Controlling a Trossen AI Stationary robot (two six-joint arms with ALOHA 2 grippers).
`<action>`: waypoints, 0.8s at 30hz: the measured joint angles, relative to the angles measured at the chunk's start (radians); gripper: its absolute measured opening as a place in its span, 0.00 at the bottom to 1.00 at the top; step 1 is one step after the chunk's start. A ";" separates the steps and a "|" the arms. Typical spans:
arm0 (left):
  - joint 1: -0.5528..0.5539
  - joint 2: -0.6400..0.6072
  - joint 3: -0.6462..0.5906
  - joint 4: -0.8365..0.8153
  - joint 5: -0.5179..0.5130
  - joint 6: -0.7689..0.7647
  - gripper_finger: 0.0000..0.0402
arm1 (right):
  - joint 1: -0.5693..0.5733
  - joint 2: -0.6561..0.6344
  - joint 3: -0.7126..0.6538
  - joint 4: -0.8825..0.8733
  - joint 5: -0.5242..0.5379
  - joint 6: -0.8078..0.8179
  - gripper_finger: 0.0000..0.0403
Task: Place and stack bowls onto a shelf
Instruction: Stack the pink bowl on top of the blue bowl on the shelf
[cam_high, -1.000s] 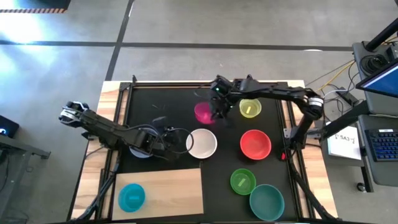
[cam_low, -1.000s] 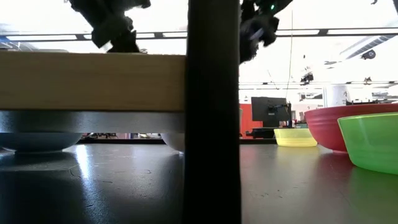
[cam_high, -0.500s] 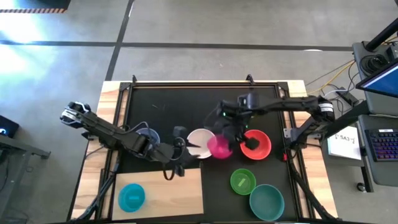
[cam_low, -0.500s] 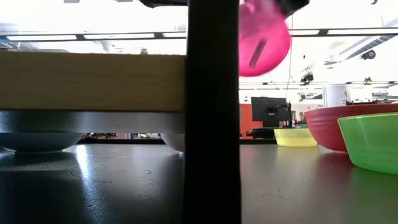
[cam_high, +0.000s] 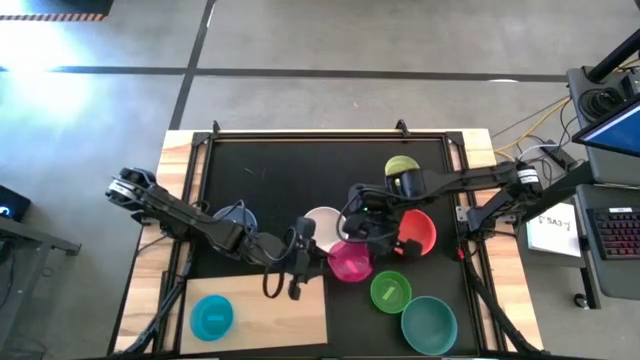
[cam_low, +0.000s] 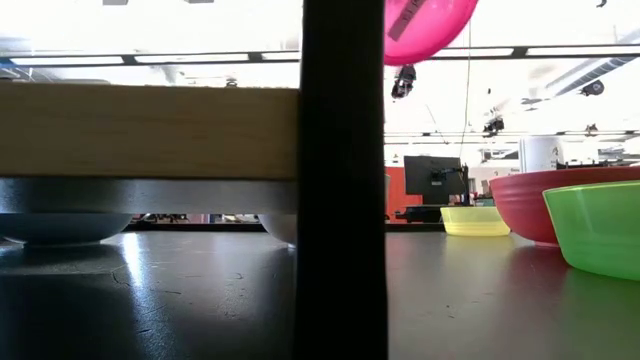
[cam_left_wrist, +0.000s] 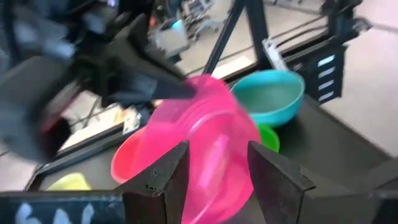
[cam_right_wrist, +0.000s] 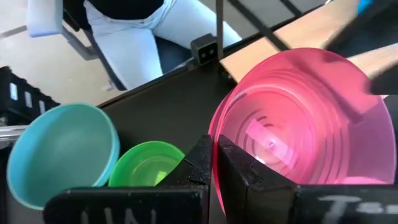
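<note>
The right gripper (cam_right_wrist: 214, 163) is clamped tight on the rim of the magenta bowl (cam_high: 350, 260) and holds it in the air, above the black mat just beside the shelf's (cam_high: 270, 300) near edge. The left gripper (cam_high: 300, 268) stands wide apart with nothing between its fingers, right beside the magenta bowl; its wrist view shows the bowl filling the space just past the fingers, so this looks like a handover in the making.

Progress is slight. Only the blue bowl (cam_high: 212, 316) sits on the shelf. The white bowl (cam_high: 322, 226), red bowl (cam_high: 414, 232), yellow-green bowl (cam_high: 402, 168), green bowl (cam_high: 390, 291) and teal bowl (cam_high: 429, 325) all rest on the mat, and the slate-blue bowl (cam_high: 236, 218) lies half hidden under the left arm.

By my reckoning seven bowls are yet to be shelved, and no stacking has begun.
</note>
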 joint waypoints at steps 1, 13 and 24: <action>0.000 0.002 0.000 0.007 0.006 -0.001 0.36 | 0.000 0.000 0.003 0.007 0.000 -0.001 0.02; 0.004 0.021 0.000 0.076 0.124 -0.055 0.17 | 0.017 0.000 0.041 0.023 -0.001 -0.039 0.02; 0.045 0.021 0.018 0.079 0.328 -0.109 0.01 | 0.023 0.000 0.047 0.062 -0.005 0.025 0.07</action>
